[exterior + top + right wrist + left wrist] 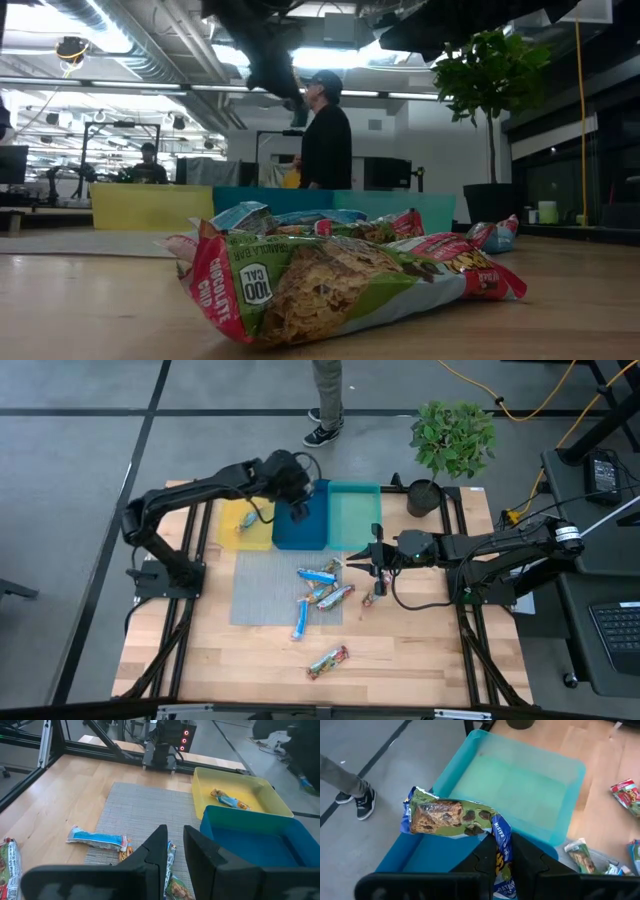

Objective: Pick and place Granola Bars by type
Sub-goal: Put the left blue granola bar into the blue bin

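My left gripper (299, 512) hangs over the blue tray (300, 532), shut on a granola bar (447, 816) with a green and blue wrapper. The yellow tray (245, 530) holds one bar (228, 799); the teal tray (353, 518) shows no bar. Several bars (320, 592) lie in a cluster on the grey mat (262, 590), one (327, 661) lies on bare wood near the table's near edge, and another (378, 590) lies right of the mat. My right gripper (358, 558) stands over the cluster's right end, open by a narrow gap; a bar (171, 854) shows through that gap. My left gripper pinches the bar by its blue wrapper end (502, 840) between the two fingers. The bar is lifted clear over the blue tray (420, 857). Its free end sticks out sideways past the fingertips.
The three trays stand side by side at the mat's far edge. A potted plant (452, 445) stands at the table's far right corner. A person's legs (326, 400) show beyond the far edge. The black frame rails (465, 650) run along the table's sides.
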